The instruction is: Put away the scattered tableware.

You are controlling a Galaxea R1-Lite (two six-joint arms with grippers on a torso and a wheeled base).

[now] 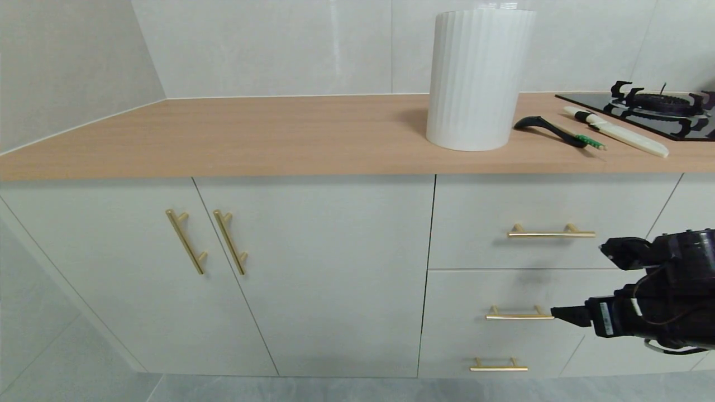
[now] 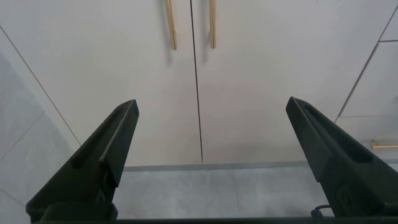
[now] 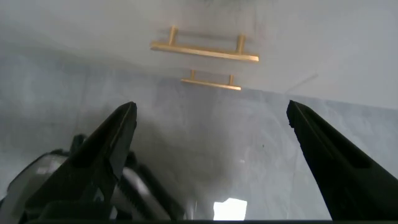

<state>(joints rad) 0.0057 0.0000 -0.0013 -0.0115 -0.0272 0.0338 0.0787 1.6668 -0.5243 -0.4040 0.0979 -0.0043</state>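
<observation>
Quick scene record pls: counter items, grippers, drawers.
counter: white holder, stove at right end
black utensil: lying flat beside holder
white knife: lying flat, between utensil and stove
left gripper: open, facing cabinet doors
right gripper: open, low, in front of drawers
drawers: shut

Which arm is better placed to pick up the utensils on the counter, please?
Right: the black utensil and white knife lie at the right of the counter, above the right pincer.

Kitchen, wooden countertop (image 1: 279,134), gas hob (image 1: 653,109), cabinets (image 1: 313,268)
</observation>
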